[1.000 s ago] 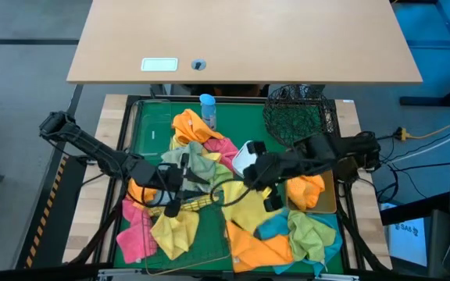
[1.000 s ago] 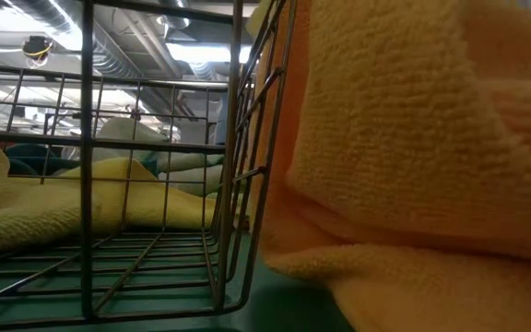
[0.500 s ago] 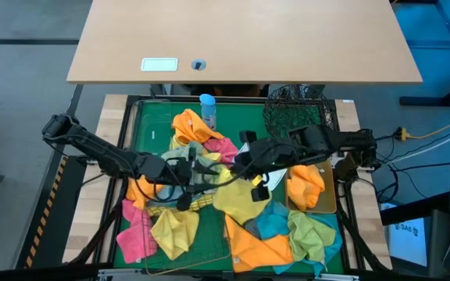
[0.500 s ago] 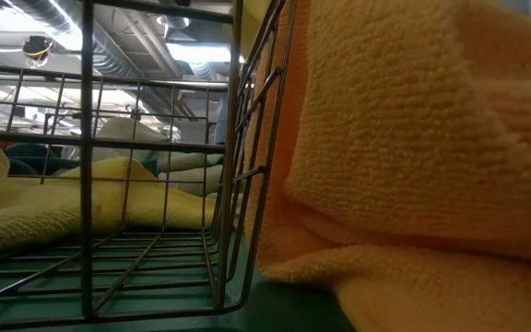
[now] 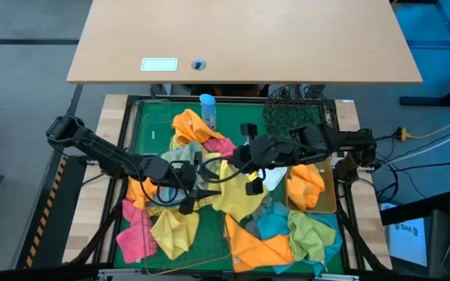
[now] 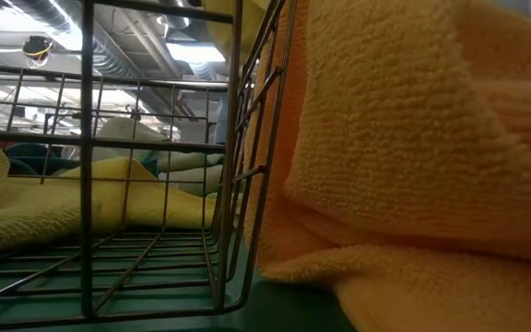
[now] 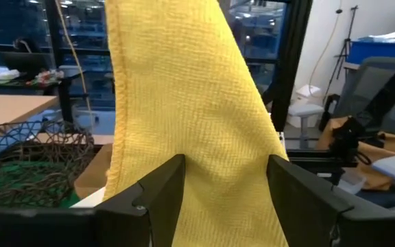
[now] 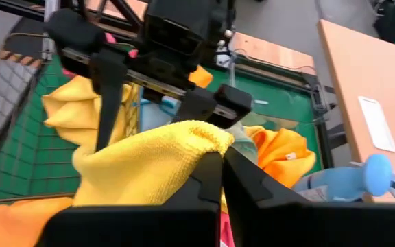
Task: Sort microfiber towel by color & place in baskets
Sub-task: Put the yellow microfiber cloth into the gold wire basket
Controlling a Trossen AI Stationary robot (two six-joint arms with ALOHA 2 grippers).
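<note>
A yellow microfiber towel [image 5: 237,195] hangs over the middle of the table from my right gripper [image 8: 221,161], which is shut on it. My left gripper [image 7: 225,171] comes in level from the left, open, one finger on each side of the hanging towel [image 7: 184,103]; I cannot tell whether they touch it. Other towels, orange, pink, green and blue, lie heaped on the green mat [image 5: 151,125]. In the low view a gold wire basket [image 6: 109,184] holds a yellow towel [image 6: 81,212]. A black mesh basket [image 5: 295,113] stands at the far right. My right gripper pinches the yellow towel's upper edge [image 8: 208,137] between its two shut fingers, slanting down from the table's right side. The towel hangs below the fingers, and its lower part lies on the heap [image 5: 241,207].
A blue spray bottle [image 5: 207,109] stands at the far side of the mat. A tan tray [image 5: 330,199] on the right holds an orange towel [image 5: 305,187]. A big orange towel [image 6: 413,166] fills the low view's right half. A light wooden desk [image 5: 241,39] stands beyond the table.
My right gripper has drawn the yellow towel up and toward the far left, so more of it hangs off the heap. My left gripper has moved toward the table's right, up to the hanging towel.
</note>
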